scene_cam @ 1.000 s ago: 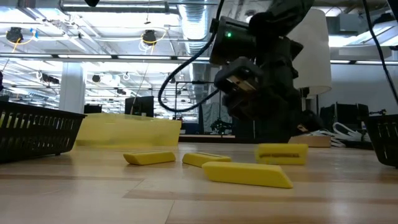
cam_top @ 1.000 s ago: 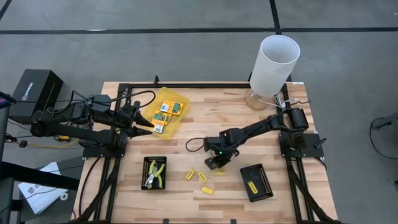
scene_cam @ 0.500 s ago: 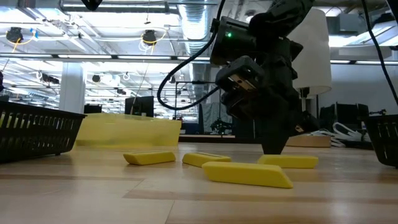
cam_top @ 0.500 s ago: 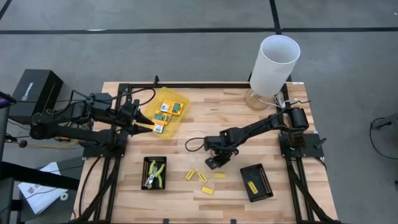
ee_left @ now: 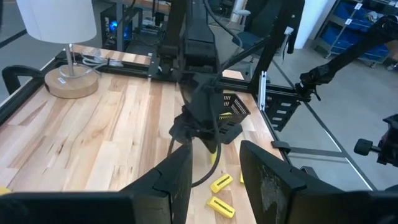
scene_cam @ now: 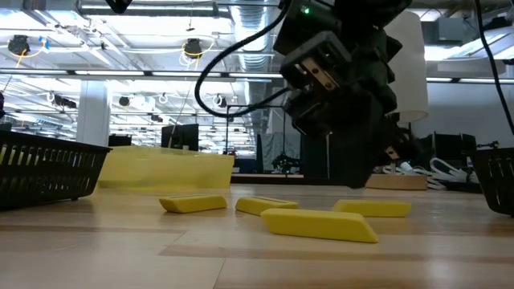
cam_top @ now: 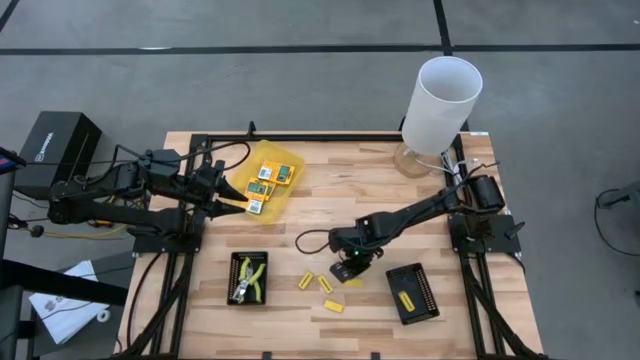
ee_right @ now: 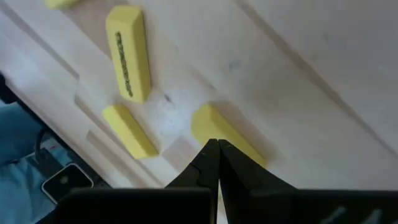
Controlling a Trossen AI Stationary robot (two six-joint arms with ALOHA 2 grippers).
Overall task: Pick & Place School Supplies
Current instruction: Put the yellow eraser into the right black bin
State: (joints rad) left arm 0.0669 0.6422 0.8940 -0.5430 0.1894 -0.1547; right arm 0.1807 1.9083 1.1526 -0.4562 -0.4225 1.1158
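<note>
My right gripper (cam_top: 347, 273) hangs with fingers pressed together, empty, just above a yellow stubby piece (ee_right: 225, 138) on the table (cam_top: 330, 190). Three more pieces (cam_top: 321, 292) lie beside it. My left gripper (cam_top: 233, 197) waits open at the yellow container (cam_top: 268, 155) holding the packets (cam_top: 268, 181).

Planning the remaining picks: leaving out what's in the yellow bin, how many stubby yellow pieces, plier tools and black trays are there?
Stubby yellow pieces: 5 (four loose, one in a tray)
Plier tool: 1
Black trays: 2
Total: 8
</note>
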